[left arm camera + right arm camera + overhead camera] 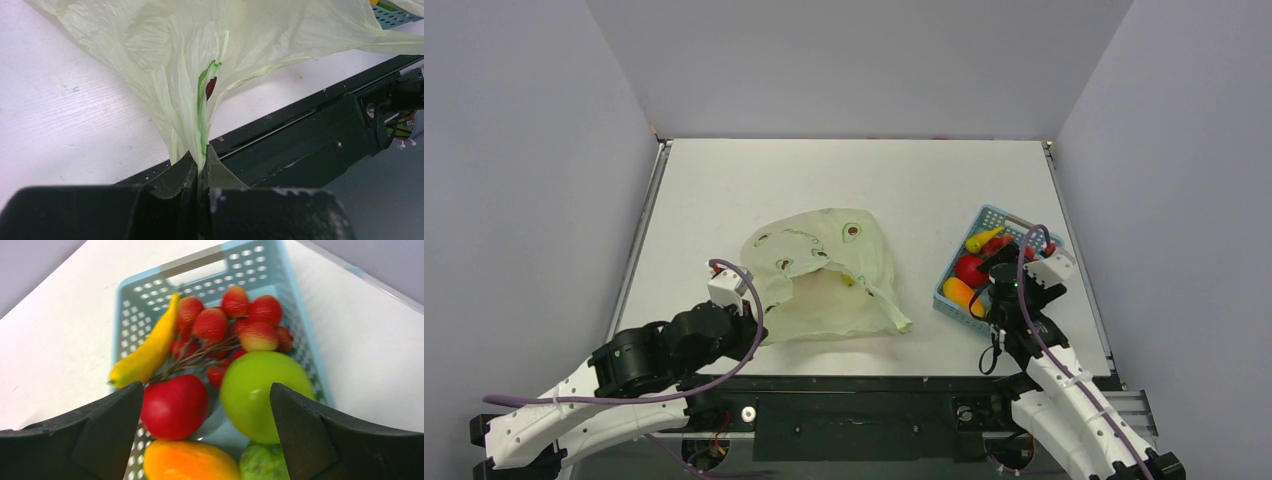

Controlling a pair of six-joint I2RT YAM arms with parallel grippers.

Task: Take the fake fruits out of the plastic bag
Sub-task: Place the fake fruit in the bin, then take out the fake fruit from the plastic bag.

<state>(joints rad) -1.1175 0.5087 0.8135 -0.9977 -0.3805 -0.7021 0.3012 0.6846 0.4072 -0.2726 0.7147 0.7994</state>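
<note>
Bag (824,270): thin, limp, slick film; best taken bunched, as gripped by left fingers (175,182) at 7 o'clock. Right fingers (100,435) apart over basket (125,315).

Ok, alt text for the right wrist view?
Open right gripper hovers over a blue basket of fake fruits: red apple, green apple, long yellow fruit, red berry cluster, orange fruit. White table around it.

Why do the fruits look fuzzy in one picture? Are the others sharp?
Right wrist view: the fake fruits in the blue basket are softly blurred, worst nearest the lens. Left wrist view: the plastic bag is crisp, the left gripper dark and blurry. Top view: sharp, even light.
</note>
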